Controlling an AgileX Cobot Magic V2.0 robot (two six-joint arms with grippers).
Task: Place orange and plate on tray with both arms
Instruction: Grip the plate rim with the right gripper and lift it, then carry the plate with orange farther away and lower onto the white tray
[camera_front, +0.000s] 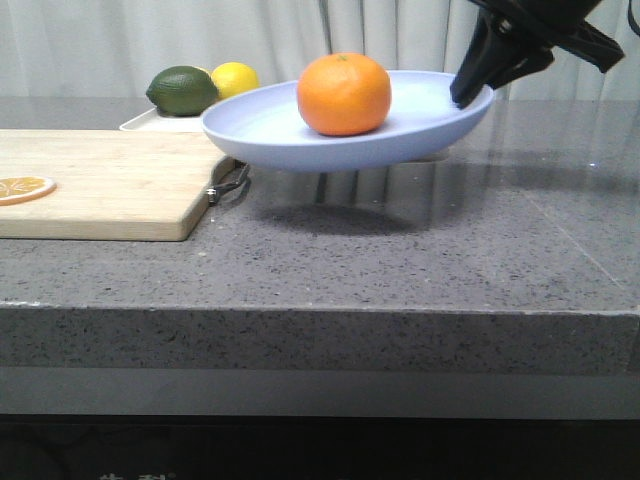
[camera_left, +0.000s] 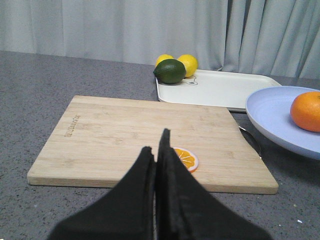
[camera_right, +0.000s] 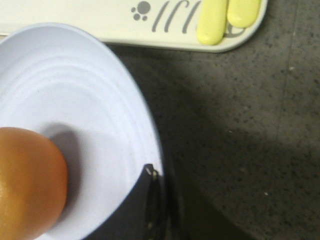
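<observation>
The right gripper (camera_front: 478, 88) has its jaws clamped on the rim of the plate (camera_front: 420, 125), and the plate hangs clear of the desk (camera_front: 400, 260), its shadow lying on the stone below. The orange (camera_front: 344, 93) sits on the plate, near the middle, so the load is about central. The plate tips slightly, low on the side away from the jaws. Here's what matters: the tray (camera_left: 220, 90) lies back and to the left of the plate, behind the cutting board (camera_left: 150, 140), with a lime (camera_left: 170, 71) and lemons (camera_left: 187, 64) crowding its far left corner. So the carry looks to run away from the right arm, leftward and back. The left gripper (camera_left: 156, 150) is held back short of the board's near edge, jaws pressed together on nothing, farther from the tray than the right one.
</observation>
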